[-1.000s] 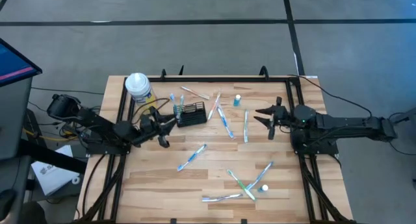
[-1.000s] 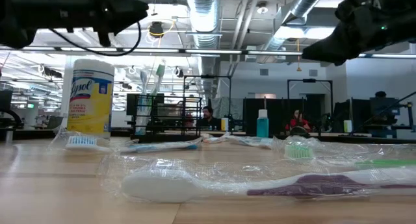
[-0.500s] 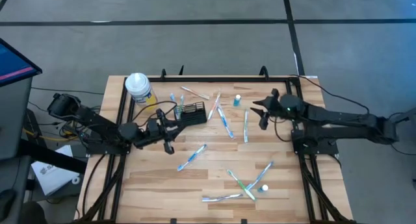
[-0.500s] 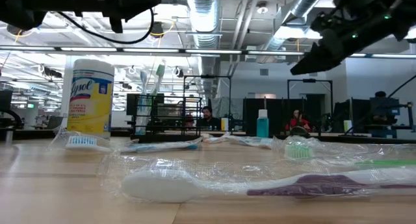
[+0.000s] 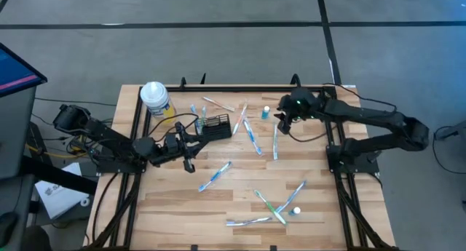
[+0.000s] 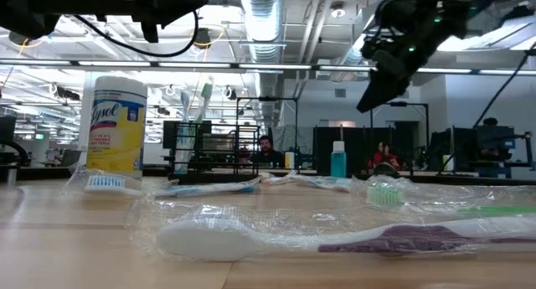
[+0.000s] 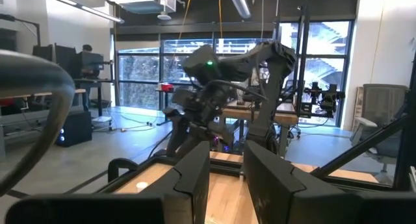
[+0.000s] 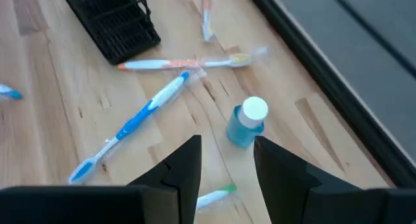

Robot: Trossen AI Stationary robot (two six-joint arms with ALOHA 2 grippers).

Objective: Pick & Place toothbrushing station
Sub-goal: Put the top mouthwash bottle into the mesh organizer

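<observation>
The toothbrushing station, a small black wire-mesh caddy, stands on the wooden table left of centre; one corner of it shows in the right wrist view. My left gripper hovers just left of it, open, with nothing between its fingers. My right gripper hangs over the table's far right part, tilted down and open. Its fingers stand above a small blue bottle with a white cap, which is upright on the table.
A yellow wipe canister with a white lid stands at the far left corner. Several wrapped toothbrushes lie scattered over the table, such as a blue one and a cluster near the front. Black rails run along the table's sides.
My right gripper has swung out from the right rail toward the table's left and far edge, tipping downward, and now hangs over the blue bottle. My left gripper has shifted a little toward the caddy, then kept still. Nothing on the table has moved.
</observation>
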